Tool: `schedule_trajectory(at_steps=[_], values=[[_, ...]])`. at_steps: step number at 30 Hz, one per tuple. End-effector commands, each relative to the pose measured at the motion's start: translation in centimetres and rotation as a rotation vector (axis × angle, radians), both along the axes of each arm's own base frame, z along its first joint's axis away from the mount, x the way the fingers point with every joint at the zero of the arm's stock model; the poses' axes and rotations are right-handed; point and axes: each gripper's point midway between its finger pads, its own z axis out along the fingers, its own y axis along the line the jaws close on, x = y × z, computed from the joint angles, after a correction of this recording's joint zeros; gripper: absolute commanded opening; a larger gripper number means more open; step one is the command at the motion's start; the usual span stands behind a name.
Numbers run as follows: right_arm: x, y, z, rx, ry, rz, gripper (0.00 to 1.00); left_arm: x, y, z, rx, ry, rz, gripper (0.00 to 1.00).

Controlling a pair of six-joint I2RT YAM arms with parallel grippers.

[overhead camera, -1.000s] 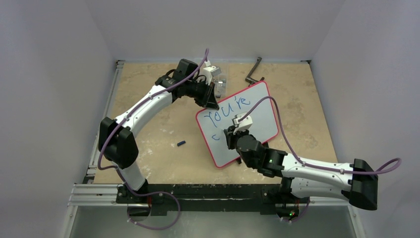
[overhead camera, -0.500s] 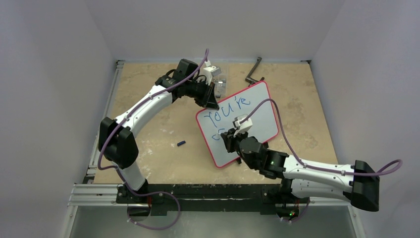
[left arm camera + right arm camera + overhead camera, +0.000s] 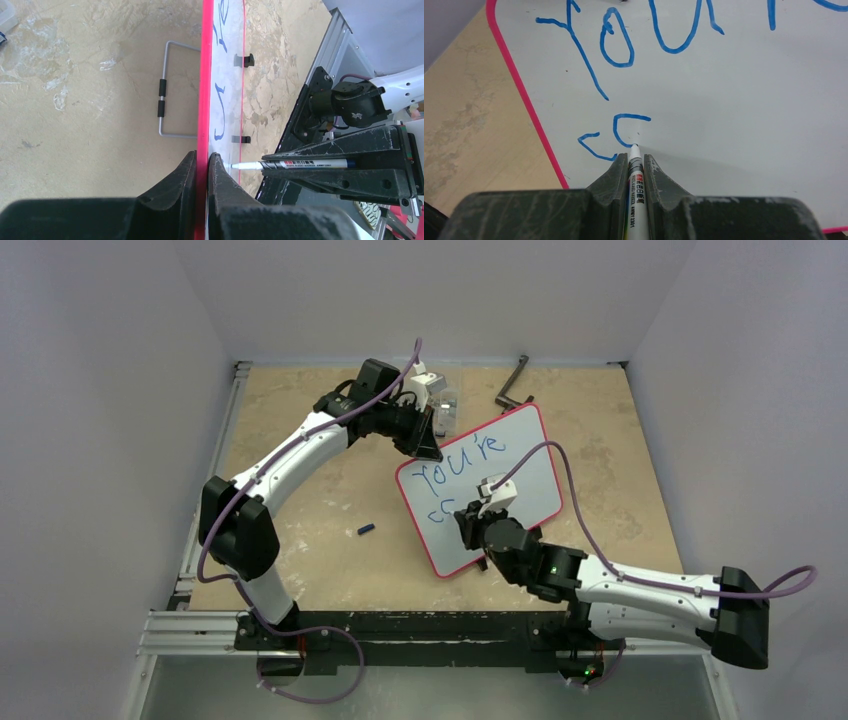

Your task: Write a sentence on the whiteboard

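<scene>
One whiteboard [image 3: 530,485] stands tilted on the counter [image 3: 300,500], right of centre. It is a glossy white rectangle in a thin red frame with rounded corners. The left wrist view shows two small black feet [image 3: 244,60] on its lower edge and one wire stand [image 3: 165,100] behind it.

The left gripper [image 3: 201,157] is pinched shut on the frame at the board's far-left edge. The right gripper [image 3: 635,160] is clamped on one marker [image 3: 636,190], whose white tip touches the board.

The sentence [image 3: 624,40] is blue and slanted, in two lines: "You're" above, and two c-shaped strokes below, at the marker tip.

The board's lower right is blank. Mottled tan counter lies open to its left, with one small blue cap [image 3: 366,530] lying there. One clear box [image 3: 445,405] sits behind the left gripper, and one black bent tool [image 3: 512,385] lies near the far wall.
</scene>
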Motion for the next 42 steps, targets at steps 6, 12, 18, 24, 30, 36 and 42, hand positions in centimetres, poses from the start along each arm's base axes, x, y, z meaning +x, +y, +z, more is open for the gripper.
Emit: schedule_trajectory(at_steps=[6,12,18,24,30,36,42], values=[[2.1,-1.3,2.8,-0.034,-0.064,-0.115,0.00,1.4,1.0,1.2,0.029,-0.113,0.055,0.00],[2.6,-0.6,3.6,-0.025,-0.074,-0.115,0.00,1.4,1.0,1.2,0.028,-0.113,0.054,0.00],[2.8,-0.3,3.8,-0.027,-0.080,-0.110,0.00,1.4,1.0,1.5,0.026,-0.119,0.055,0.00],[2.1,-1.0,1.9,-0.036,-0.036,-0.109,0.00,1.4,1.1,1.5,0.029,-0.124,0.056,0.00],[1.5,-2.0,0.8,-0.025,-0.007,-0.120,0.00,1.5,1.1,1.7,0.029,-0.130,0.060,0.00],[1.4,-2.8,0.7,-0.039,-0.005,-0.142,0.00,1.4,1.2,1.8,0.026,-0.132,0.060,0.00],[1.6,-3.5,2.1,-0.028,-0.022,-0.175,0.00,1.3,1.2,1.8,0.026,-0.130,0.061,0.00]])
